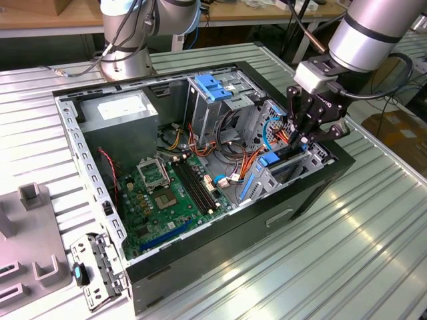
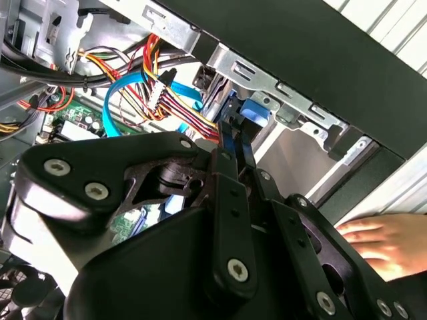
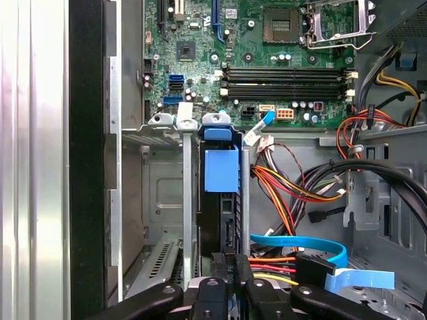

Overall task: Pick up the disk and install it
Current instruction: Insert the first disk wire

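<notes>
table point(image 1: 373, 253): ribbed grey metal, glare streaks | workbench point(image 1: 40, 20): wood (along far edge) | lighting: bright overhead

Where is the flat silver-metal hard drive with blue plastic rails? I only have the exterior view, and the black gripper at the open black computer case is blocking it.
Observer: In the first wrist view the disk stands on edge inside the grey metal drive bay. The gripper is shut on its near end.
Operator: Is anything close by that I can't see?
Observer: Yes. In the second wrist view a person's hand lies just outside the computer case's black wall.
</notes>
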